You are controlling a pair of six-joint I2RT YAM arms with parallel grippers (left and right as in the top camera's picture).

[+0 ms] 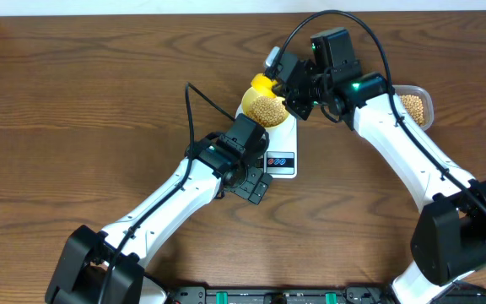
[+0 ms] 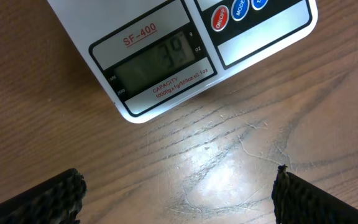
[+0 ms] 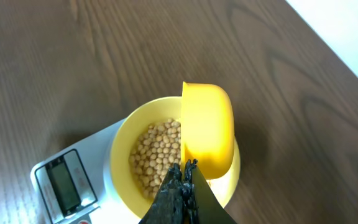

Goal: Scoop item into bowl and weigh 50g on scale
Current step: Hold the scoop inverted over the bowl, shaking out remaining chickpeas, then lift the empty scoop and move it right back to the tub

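Gripping yellow scoop [image 3: 207, 134] w/ R gripper [image 3: 185, 177], jaws clenched tight on its handle end. Hanging scoop tilted on edge over the pale yellow bowl [image 3: 120, 163], overlapping bowl's right side in R wrist view. Seeing beans [image 3: 154, 155] piled inside bowl, covering its bottom. Failing to see into scoop from any view. Resting bowl on far end of white scale [image 2: 166, 37], away from display [image 2: 157, 68]. Showing faint digits there, looking like 39 but too dim to be sure; red & blue buttons [image 2: 238, 9] sitting just beside it. Hovering L gripper [image 2: 178, 186] above bare wood table [image 2: 216, 149] just in front of scale, jaws spread wide, grasping nothing. Sitting scale near table centre, display end facing robot. Noting clear tub [image 1: 418, 105] w/ more beans toward table's far right, well apart from scale, partly under R arm [image 1: 412, 160].
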